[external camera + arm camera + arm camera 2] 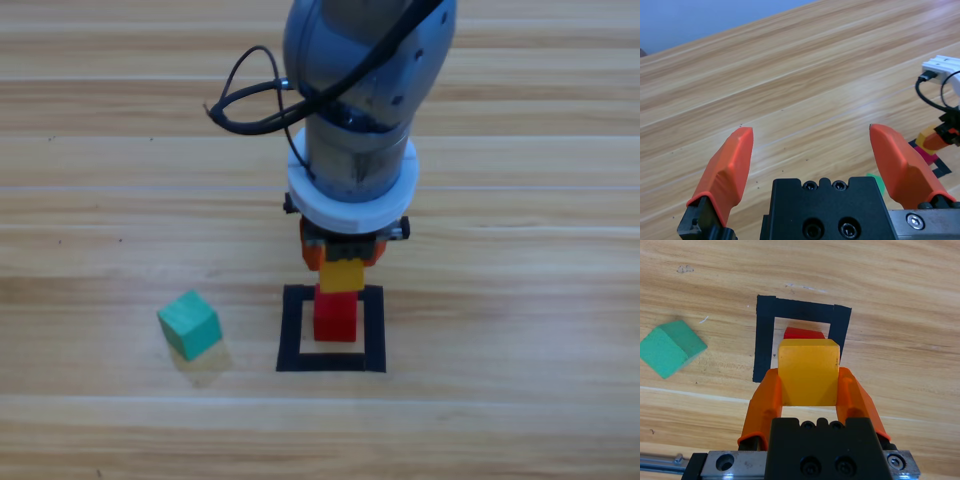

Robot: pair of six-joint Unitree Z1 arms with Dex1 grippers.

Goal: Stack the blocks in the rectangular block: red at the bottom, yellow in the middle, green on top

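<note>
Your right gripper (809, 385) has its two orange jaws closed on the small plain yellow cube (808, 371), one jaw pressed to each side, and directly beyond the fingertips you can see the small plain red cube (336, 315) standing inside the flat square outline of black tape (291, 330) on the wooden table (520, 300); in the high view the yellow cube sits right over the red one, though you cannot tell whether they touch. The small teal-green cube (189, 324) lies on bare wood well off to the left of those fingers, outside the tape. Your left gripper (815, 165) waits elsewhere with its jaws spread wide and nothing between them.
</note>
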